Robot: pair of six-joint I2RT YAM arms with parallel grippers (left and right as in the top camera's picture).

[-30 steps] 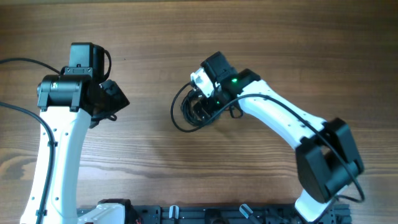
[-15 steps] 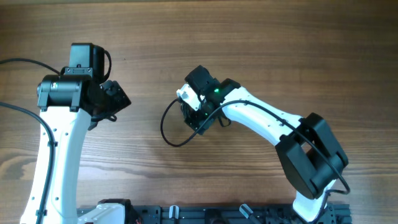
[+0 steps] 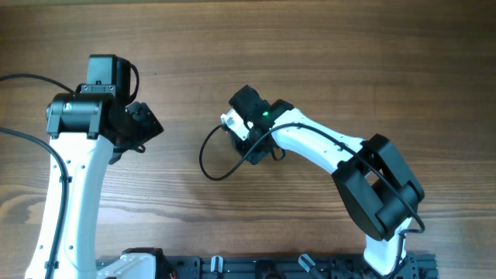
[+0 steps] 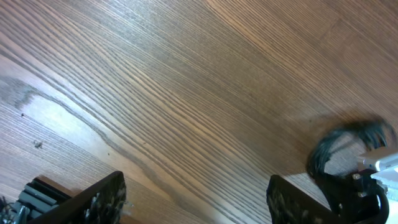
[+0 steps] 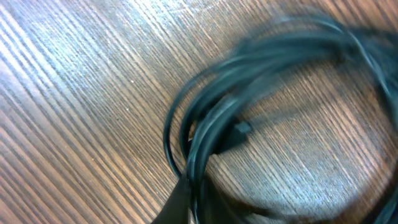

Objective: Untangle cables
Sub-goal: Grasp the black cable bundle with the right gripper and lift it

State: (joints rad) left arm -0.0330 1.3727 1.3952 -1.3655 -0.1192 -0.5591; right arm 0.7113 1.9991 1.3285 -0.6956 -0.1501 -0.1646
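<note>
The cables [image 3: 203, 160] are a bundle of thin dark wire near the middle of the wooden table. In the right wrist view the cables [image 5: 205, 134] form a blurred dark-green coil with a small plug inside it. My right gripper [image 3: 246, 138] sits over the bundle, its jaws shut on several strands [image 5: 196, 202]. My left gripper [image 3: 147, 124] hangs open to the left, apart from the wire. Between its fingers [image 4: 199, 205] lies only bare wood. The cables [image 4: 336, 149] show at the right of the left wrist view.
The wooden table [image 3: 325, 46] reaches every edge of the overhead view. A thicker black arm cable [image 3: 23, 77] runs in from the left edge. A black rail [image 3: 256, 267] lies along the front edge between the arm bases.
My right gripper has moved left over the bundle and closed on its strands. The right arm's own cable has moved left with it. The left arm has hardly moved.
</note>
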